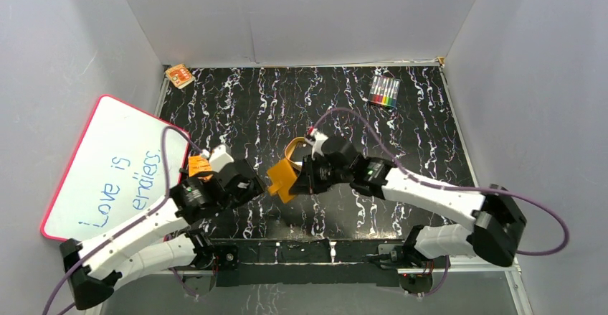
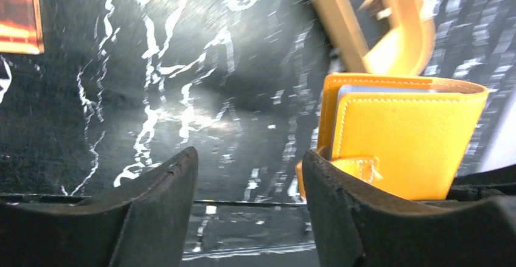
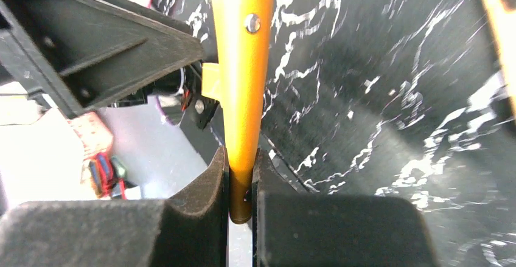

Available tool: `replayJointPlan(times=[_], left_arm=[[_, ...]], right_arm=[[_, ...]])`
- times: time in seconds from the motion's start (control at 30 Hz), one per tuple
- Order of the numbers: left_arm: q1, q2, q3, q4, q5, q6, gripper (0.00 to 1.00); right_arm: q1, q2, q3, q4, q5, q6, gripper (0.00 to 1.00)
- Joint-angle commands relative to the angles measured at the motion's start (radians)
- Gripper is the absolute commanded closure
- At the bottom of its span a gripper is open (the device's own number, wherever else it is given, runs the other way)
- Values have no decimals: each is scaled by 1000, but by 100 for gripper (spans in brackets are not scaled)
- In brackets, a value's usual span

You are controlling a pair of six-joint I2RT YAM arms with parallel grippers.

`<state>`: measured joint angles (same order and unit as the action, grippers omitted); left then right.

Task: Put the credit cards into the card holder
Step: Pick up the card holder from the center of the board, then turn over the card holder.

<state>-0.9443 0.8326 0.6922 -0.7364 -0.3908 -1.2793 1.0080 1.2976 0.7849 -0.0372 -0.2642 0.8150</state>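
**Steadying the card holder for loading**

Pinched tight between the right fingers along one thin edge of the card holder, upright and lifted off the table near its middle. Spread apart at the left fingers, gripping nothing, with the card holder just beside the inner one.

Best approach, by judgement: hold the right clamp firm, bring the left fingers onto the free cover, then peel it open slowly until the sleeves face outward. Avoid twisting, since smooth leather probably slips under a narrow pinch. No credit cards to be made out anywhere against the dark surface.

Orange-tan leather, smooth, with a neat stitched border. Round metal stud on the narrow edge and a closing tab across the front. Pale blue-grey sleeves peeping from the fold. Glossy black table veined with white marbling.
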Motion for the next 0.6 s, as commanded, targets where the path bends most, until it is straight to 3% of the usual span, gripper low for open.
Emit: replayJointPlan(times=[0.0, 0.1, 0.17, 0.33, 0.57], left_arm=[[1, -72, 225, -161, -151, 69, 35], [0, -103, 340, -75, -200, 128, 24], [1, -99, 404, 11, -228, 166, 13], [1, 14, 559, 225, -236, 283, 10], [1, 160, 610, 606, 28, 441, 9]], right_arm=[[-5, -102, 242, -407, 226, -363, 100], [-4, -102, 402, -558, 466, -598, 100], [-5, -132, 425, -535, 646, -767, 100], [-5, -224, 337, -97, 979, -1246, 100], [2, -274, 180, 447, 1019, -1763, 100]])
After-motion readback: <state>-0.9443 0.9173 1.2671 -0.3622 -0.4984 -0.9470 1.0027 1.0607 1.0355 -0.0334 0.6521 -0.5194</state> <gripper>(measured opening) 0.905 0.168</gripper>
